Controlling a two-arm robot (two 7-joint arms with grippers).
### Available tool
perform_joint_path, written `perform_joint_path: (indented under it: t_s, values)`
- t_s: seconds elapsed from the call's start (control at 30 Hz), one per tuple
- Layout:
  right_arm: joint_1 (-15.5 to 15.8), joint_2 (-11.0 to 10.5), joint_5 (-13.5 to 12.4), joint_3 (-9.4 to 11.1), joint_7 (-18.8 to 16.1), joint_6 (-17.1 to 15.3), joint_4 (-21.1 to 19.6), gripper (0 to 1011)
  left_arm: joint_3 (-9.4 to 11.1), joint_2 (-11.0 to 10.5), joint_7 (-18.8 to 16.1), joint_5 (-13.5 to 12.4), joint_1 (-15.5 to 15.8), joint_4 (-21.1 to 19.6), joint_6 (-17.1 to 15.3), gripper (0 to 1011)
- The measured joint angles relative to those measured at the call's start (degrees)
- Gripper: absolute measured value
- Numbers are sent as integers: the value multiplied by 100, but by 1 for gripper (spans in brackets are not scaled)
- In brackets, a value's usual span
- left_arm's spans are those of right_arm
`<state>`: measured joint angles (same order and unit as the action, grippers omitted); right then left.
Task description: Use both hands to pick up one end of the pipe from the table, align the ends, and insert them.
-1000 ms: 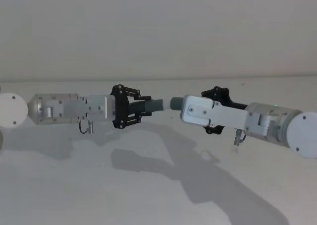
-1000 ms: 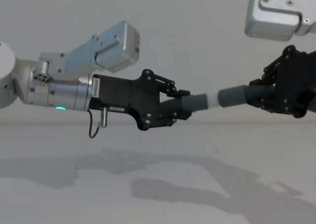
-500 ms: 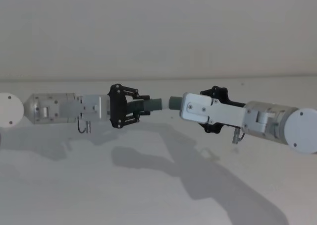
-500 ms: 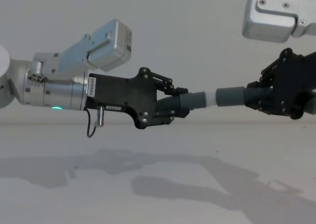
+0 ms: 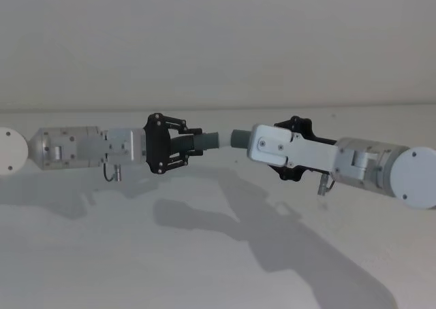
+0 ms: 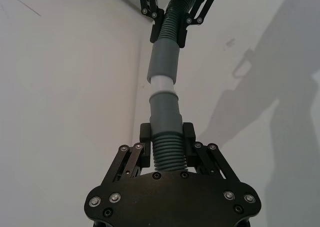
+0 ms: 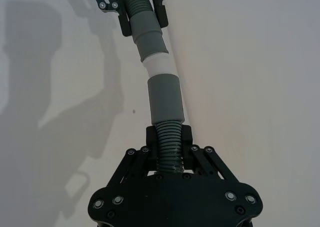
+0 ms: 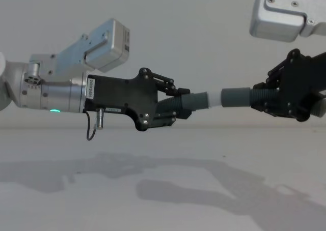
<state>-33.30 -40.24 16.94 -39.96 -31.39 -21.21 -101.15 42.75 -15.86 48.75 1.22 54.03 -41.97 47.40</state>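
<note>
White desk [image 5: 204, 268] lies below. We hold both pipe pieces aloft: left gripper [image 8: 175, 108] clenches one, right gripper [image 8: 267, 99] the other [image 8: 237, 96], ends facing almost coaxially, white tip [image 6: 162, 83] between cuffs.

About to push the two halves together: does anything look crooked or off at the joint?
Slightly. In the right wrist view, the left gripper's pipe piece slants against the right gripper's piece. The white tip is exposed, not seated.
</note>
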Motion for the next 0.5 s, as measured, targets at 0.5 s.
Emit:
perform_joint_path:
  t_s: [0.5]
  values:
    - [12, 87, 0, 41, -6, 82, 37, 245, -32, 35, 7, 24, 11, 76, 61, 340]
